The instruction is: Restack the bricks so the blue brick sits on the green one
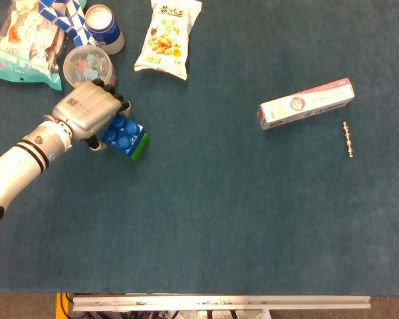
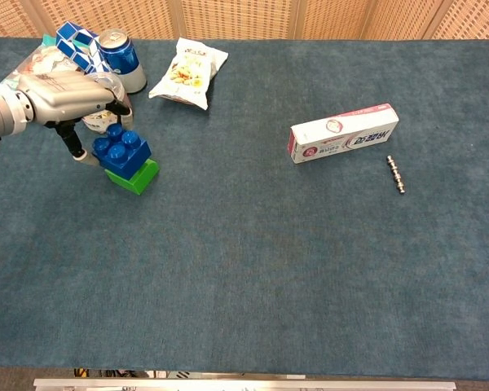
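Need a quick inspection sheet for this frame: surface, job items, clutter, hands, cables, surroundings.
Surface: blue carpeted table, metal rail along the near edge.
Job's things: blue brick sits on the green brick, slightly skewed.
Clutter: toothpaste box and a small metal rod to the right; snack bag, blue can, plastic cup, blue-white twist puzzle and a second bag at far left.
Hands: left hand over the blue brick with fingers around it; whether it grips cannot be told. Right hand not in view.
Cables: a few dark ones below the table's near edge.
Surroundings: woven panels behind the table.
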